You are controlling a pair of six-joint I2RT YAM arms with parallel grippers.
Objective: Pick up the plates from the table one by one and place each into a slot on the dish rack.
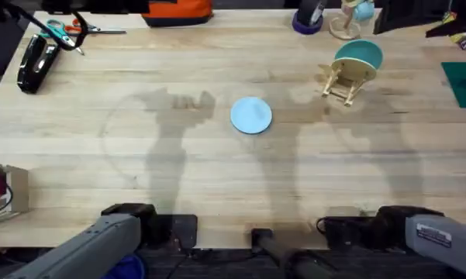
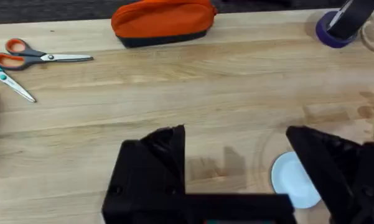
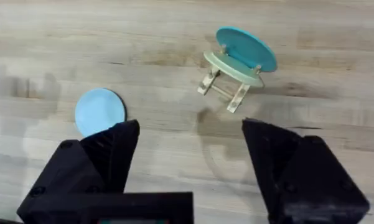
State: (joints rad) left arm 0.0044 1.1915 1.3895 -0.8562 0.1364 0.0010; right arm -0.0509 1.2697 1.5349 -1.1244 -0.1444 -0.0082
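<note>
**Overhead view: one blue plate left flat on the counter, rack half filled**

Overhead view puts the pale blue plate flat at mid-frame on the counter, apart from everything else. Up and to the right of it stands the dish rack, already carrying a teal plate on edge.

Both arms reach to the top edge, away from the plate. The left claw is spread wide and empty, with the plate just by its right-hand finger in the left wrist view. The right claw is likewise wide and empty, the plate near one finger and the rack ahead.

A flat plate gives little to pinch, so the grasp probably needs one finger slid low under the rim, then a tilt to upright before lowering it into a free slot beside the teal one.

Room is generous around the plate. Clutter keeps to the far edge: scissors, an orange pouch, a mug stand.
</note>
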